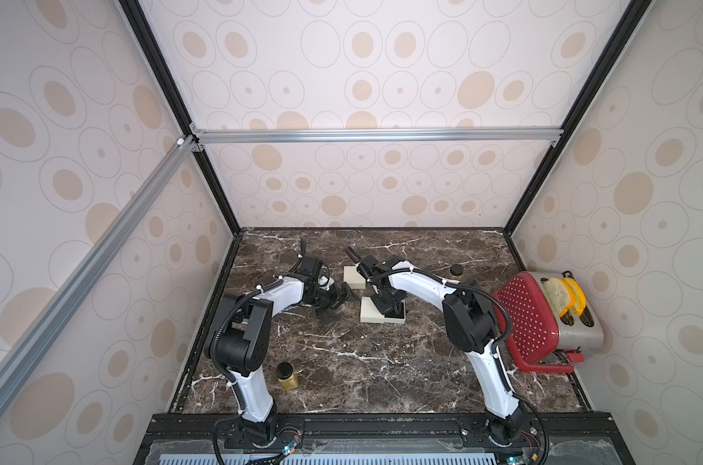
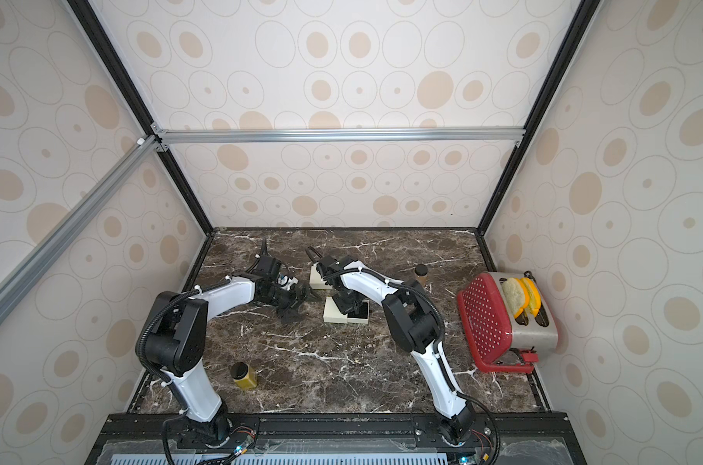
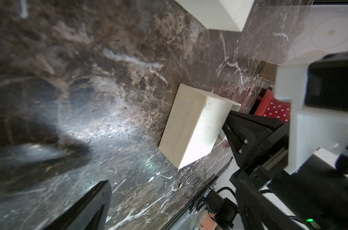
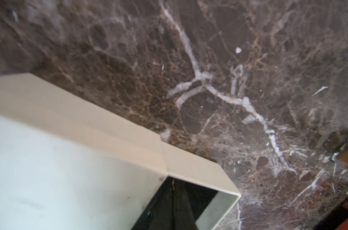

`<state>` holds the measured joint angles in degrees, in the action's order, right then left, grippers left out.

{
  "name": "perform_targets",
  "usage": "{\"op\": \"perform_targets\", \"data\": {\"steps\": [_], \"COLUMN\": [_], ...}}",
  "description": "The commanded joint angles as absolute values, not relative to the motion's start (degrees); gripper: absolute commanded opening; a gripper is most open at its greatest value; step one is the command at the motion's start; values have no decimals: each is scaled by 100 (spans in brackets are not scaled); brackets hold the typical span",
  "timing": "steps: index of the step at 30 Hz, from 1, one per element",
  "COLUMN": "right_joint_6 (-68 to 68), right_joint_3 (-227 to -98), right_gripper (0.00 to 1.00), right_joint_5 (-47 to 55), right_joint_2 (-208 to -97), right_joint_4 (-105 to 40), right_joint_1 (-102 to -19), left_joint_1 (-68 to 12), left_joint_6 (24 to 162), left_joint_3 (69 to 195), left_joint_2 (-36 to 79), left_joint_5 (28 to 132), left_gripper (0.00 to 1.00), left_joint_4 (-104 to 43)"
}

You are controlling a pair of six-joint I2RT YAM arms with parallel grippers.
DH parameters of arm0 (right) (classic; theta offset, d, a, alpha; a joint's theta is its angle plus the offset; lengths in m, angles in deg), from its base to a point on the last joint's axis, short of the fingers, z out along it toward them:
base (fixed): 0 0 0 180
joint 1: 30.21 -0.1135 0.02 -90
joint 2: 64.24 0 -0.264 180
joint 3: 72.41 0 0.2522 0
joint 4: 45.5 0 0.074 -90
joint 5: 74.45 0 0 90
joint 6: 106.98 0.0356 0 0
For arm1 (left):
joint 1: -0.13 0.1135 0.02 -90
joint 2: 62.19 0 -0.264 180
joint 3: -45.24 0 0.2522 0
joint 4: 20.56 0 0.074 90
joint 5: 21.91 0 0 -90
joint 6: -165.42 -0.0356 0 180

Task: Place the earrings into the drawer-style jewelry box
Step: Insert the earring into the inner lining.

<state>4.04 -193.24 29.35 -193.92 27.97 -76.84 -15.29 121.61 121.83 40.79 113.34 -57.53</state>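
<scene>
Table (image 1: 342, 362): dark marble with patterned walls around it; two cream boxes sit near the middle.
Near box (image 1: 371, 313): lies flat on the table, its drawer (image 4: 199, 175) standing partly out.
Far box (image 1: 354, 277): sits behind it, apart.
Right gripper (image 4: 174, 189): jaws closed, tips down inside the drawer; whether they pinch anything cannot be told.
Left gripper (image 1: 337, 301): jaws wide apart and empty, just beside the near box.
Earrings: not made out in any view, either on the table or in the drawer.
Done: the drawer is open, and the arm seems to be at the drop-off.
Left to do: release, withdraw, and probably push the drawer shut.
</scene>
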Motion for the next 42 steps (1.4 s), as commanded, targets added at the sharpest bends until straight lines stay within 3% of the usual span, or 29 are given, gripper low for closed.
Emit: {"op": "perform_targets", "data": {"steps": [1, 9, 28, 37, 42], "right_joint_6": [454, 429, 356, 464, 464], "right_joint_3": [-19439, -19462, -19547, -19211, -19150], "right_gripper": [11, 24, 32, 15, 14], "right_joint_5": [2853, 2863, 2694, 2283, 2302], "right_joint_2": [-19419, -19258, -18960, -18832, -18913], "right_joint_4": [2973, 3023, 3104, 2681, 2672], "right_joint_1": [-7750, -7749, -7754, -7692, -7662], "left_joint_1": [-1513, -1524, -1573, -1596, -1612], "left_joint_6": [12112, 12130, 12161, 12165, 12165], "left_joint_3": [12158, 12150, 12132, 12131, 12123], "left_joint_2": [4064, 4061, 4107, 4108, 4105], "left_joint_5": [11397, 11398, 11397, 11388, 11379], "left_gripper": [99, 99, 99, 99, 99], "left_joint_4": [-5753, -5728, -5675, -5657, -5665]}}
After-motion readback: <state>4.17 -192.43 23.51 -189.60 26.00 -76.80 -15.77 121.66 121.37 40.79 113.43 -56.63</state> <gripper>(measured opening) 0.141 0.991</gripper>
